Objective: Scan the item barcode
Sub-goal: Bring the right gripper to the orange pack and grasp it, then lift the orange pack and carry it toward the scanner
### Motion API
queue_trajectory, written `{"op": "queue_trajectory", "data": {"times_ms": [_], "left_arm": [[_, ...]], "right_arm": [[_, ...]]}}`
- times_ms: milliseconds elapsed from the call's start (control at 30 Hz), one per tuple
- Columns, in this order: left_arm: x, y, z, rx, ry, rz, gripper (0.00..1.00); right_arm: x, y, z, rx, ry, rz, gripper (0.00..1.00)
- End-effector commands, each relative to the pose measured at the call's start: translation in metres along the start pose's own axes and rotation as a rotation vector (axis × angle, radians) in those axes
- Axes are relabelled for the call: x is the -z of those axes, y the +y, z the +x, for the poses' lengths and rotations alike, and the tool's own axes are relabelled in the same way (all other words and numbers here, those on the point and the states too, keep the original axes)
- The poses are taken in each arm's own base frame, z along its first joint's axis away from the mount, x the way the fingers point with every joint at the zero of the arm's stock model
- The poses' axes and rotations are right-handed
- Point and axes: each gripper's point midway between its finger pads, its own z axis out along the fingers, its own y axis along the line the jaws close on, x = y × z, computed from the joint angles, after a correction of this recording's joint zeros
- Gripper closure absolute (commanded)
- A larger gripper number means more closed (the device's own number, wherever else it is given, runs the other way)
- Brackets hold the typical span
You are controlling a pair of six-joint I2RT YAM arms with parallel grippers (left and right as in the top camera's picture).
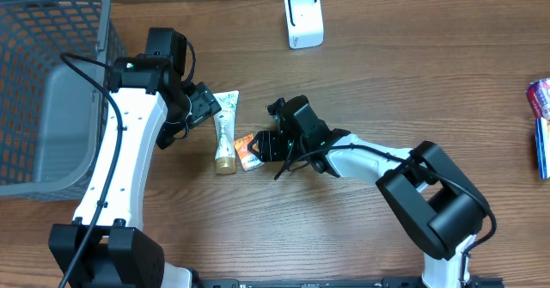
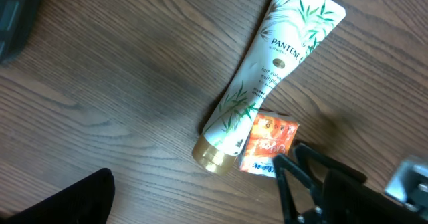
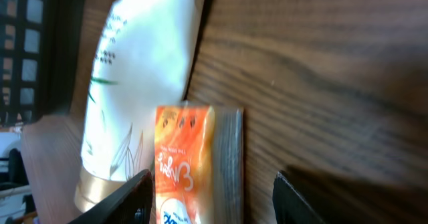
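On the worktop (image 2: 134,83), only the left wrist view reads "PANTENE" on the tube (image 2: 267,83); right hand (image 3: 212,184) straddles the orange sachet (image 3: 184,164), unclenched; left hand (image 1: 206,105) released.

Overhead looks down — both close wrist views share the tube (image 2: 267,77).

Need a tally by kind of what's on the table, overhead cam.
Pantene tube: 1
orange sachet: 1
white barcode scanner: 1
grey mesh basket: 1
packets at the right edge: 2, both cut off by the frame
Total: 6
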Motion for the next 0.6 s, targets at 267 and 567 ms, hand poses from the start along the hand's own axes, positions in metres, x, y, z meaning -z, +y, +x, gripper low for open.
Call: {"op": "queue_trajectory", "data": {"times_ms": [267,567], "left_arm": [[-0.004,0.007,0.0,0.018,0.006,-0.029,0.09],[-0.005,0.007,0.0,0.014,0.008,-0.031,0.08]], "right_arm": [[-0.021,-0.009,0.017,-0.089,0.06,0.006,0.55],[-0.02,-0.014,0.022,-0.146,0.078,0.025,0.97]]}}
